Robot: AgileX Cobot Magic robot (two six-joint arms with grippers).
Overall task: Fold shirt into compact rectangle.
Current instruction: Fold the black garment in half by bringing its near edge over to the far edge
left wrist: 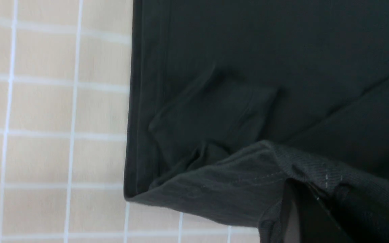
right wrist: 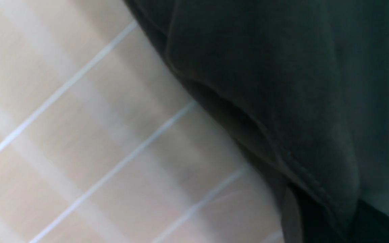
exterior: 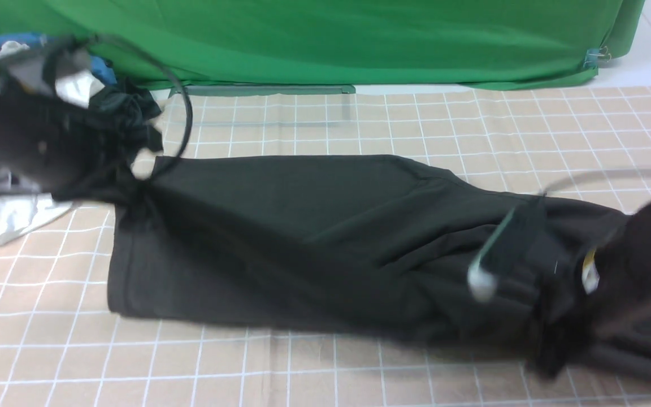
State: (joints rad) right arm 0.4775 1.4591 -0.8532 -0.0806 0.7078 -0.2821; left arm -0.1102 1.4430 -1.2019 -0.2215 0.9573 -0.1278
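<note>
The black shirt (exterior: 303,237) lies stretched across the checked tablecloth, folded lengthwise, with its hem at the left. My left gripper (exterior: 130,189) is above the shirt's left end and is shut on bunched cloth. In the left wrist view a ribbed edge of the shirt (left wrist: 282,67) runs into the left gripper (left wrist: 316,209). My right gripper (exterior: 551,333) is low at the shirt's right end, blurred. In the right wrist view a seamed fold of the shirt (right wrist: 282,84) disappears into the right gripper (right wrist: 319,219). The chest print and neck label are hidden.
A pile of white, blue and dark grey garments (exterior: 77,90) sits at the back left, behind the left arm. A green backdrop (exterior: 359,39) closes off the far edge. The beige checked tablecloth (exterior: 246,367) shows in front of the shirt and beyond it.
</note>
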